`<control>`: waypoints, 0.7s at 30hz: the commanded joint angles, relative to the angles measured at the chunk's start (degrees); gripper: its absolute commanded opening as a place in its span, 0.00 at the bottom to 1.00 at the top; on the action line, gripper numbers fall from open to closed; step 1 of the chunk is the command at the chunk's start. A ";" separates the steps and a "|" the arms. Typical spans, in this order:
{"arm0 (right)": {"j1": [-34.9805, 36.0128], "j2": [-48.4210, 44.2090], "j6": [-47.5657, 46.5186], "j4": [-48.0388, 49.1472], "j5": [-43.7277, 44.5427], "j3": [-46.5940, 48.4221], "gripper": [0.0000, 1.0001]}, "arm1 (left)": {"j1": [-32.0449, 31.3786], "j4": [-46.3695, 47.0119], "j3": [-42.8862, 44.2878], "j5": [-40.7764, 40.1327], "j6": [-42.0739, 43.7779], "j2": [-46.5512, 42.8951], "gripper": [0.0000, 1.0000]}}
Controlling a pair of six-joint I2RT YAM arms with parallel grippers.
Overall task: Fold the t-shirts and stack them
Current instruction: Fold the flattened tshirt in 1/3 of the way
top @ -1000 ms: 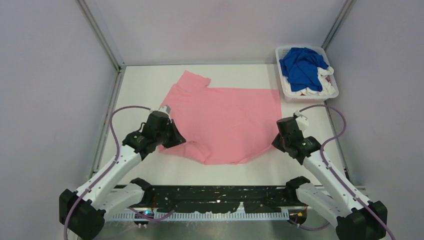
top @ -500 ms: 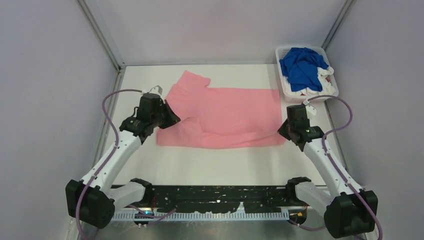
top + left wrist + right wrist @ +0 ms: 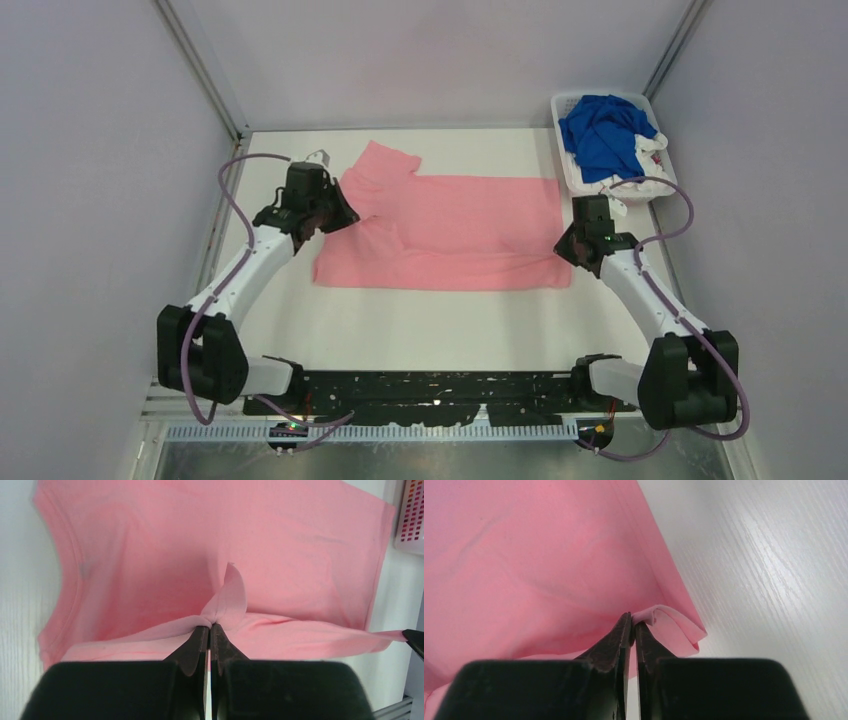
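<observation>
2 grippers hold 1 shirt here. We see the light pink cloth t-shirt (image 3: 450, 235) lying flat in the middle of the white bench (image 3: 430, 320). Its near part is folded over its far part.

The left gripper (image 3: 210, 628) has its jaws pressed together on a small tuft of pink cloth at the shirt's left side, near the sleeve. The right gripper (image 3: 633, 624) pinches a little fold at the shirt's right edge in the same way.

What could go wrong? We think the fold is about ready to be let go. If 1 gripper lets go first, the held side could pull the cloth crooked, and the edges would not line up. If a gripper lifts away with cloth caught in its jaws, the top layer could come up too, and the fold would fall open. Both pinches are small, so a tug from an arm could make the cloth slip out early.

The right arm is close to the white slatted plastic basket (image 3: 568, 172), which holds the royal blue t-shirt (image 3: 603, 135) and the white t-shirts (image 3: 656, 148). A wide swing there could bump it.
</observation>
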 commanded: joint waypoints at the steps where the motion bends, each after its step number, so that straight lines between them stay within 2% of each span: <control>1: -1.15 6.59 -1.78 6.48 0.62 4.80 0.14 | 1.82 7.27 6.21 -1.61 2.34 7.47 0.02; 3: -1.94 10.92 -1.70 7.63 1.24 6.59 0.18 | 3.55 5.08 10.97 -1.97 2.11 13.23 0.11; 4: -2.30 13.79 -1.47 8.01 1.85 7.24 0.28 | 4.48 3.93 13.62 -2.02 2.49 16.36 0.24; 5: -3.06 15.21 -1.34 8.38 2.25 8.94 0.37 | 5.47 2.14 17.10 -1.11 3.38 19.51 0.44; 6: -3.77 17.98 -1.23 8.29 2.81 11.21 0.55 | 6.50 -1.86 21.03 0.79 4.22 22.68 0.80; 7: -3.97 19.10 -1.27 7.52 3.08 12.41 0.76 | 7.50 -4.12 25.64 2.25 4.74 25.75 0.94; 8: -4.07 21.13 -1.78 6.90 3.32 15.06 0.83 | 8.17 -8.10 29.77 3.37 5.17 28.47 0.99; 9: -4.07 21.78 -2.25 5.73 3.20 16.13 0.90 | 8.69 -10.25 33.00 4.05 5.38 30.31 0.99; 10: -4.07 22.37 -2.99 5.60 2.32 17.31 0.92 | 8.74 -11.96 35.12 4.32 5.46 31.44 1.00; 12: -3.98 21.74 -3.55 6.43 0.71 16.95 1.00 | 8.67 -11.08 34.56 7.09 5.10 30.84 1.00; 13: -3.89 20.69 -3.98 6.75 -0.47 16.46 0.97 | 8.66 -9.11 32.40 8.90 4.03 29.46 1.00; 17: -1.73 17.23 -5.05 7.90 -4.12 11.96 0.95 | 7.76 0.63 17.39 16.17 0.23 22.91 1.00; 21: 5.00 15.74 -5.45 10.43 -7.60 6.92 0.95 | 4.98 5.05 7.95 17.38 -1.05 19.84 1.00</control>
